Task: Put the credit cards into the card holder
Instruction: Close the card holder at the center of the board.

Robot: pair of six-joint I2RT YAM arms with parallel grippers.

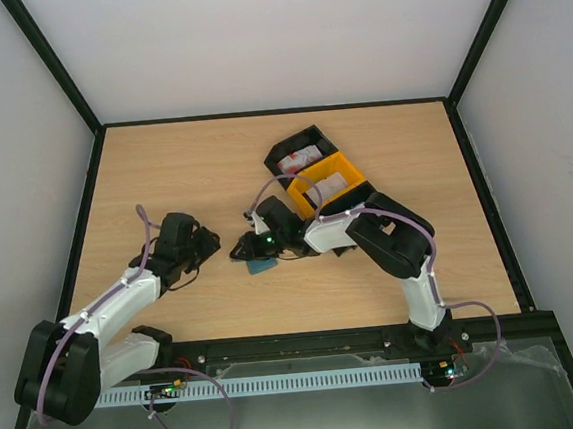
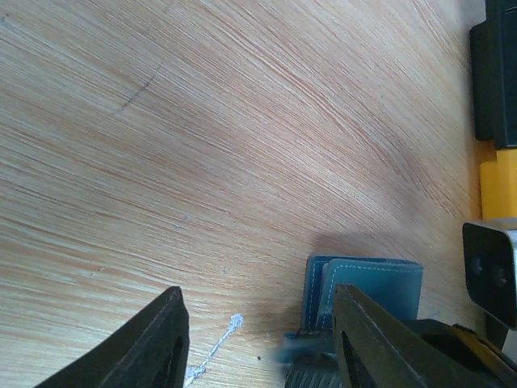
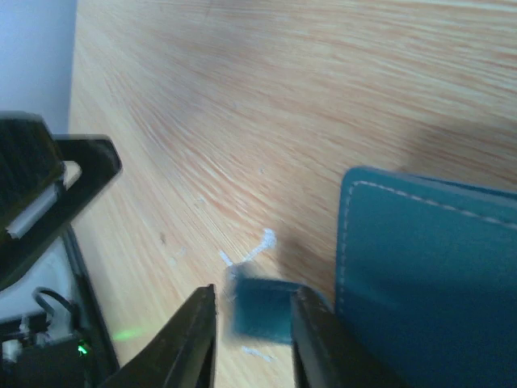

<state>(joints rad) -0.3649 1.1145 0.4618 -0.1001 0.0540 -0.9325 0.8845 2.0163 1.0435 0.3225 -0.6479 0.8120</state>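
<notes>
Top external: black plastic bin [image 1: 304, 133] holds red-and-white cards [image 1: 297, 160], yellow plastic bin [image 1: 352, 170] a pale card [image 1: 332, 183]. Left gripper [image 2: 258, 295] jaws apart; right gripper [image 3: 254, 291] jaws flank small teal strap [image 3: 262, 311], I can't tell grip.

You see a light wooden table [image 1: 162, 165] with a thin black edge [image 1: 277, 111]. Plain white walls [image 1: 271, 35] stand around it. Black bars [image 1: 52, 59] run up the corners. The light is soft and even.

— Where is your right end effector [image 1: 243, 248]?
— Low on the wooden worktop [image 1: 162, 165], right beside the teal card holder [image 1: 262, 267]. My left end effector [image 1: 207, 247] is near it.
— The bins?
— The black bin [image 1: 295, 136] touches the yellow bin [image 1: 353, 173]; credit cards [image 1: 300, 159] lie inside both.
</notes>
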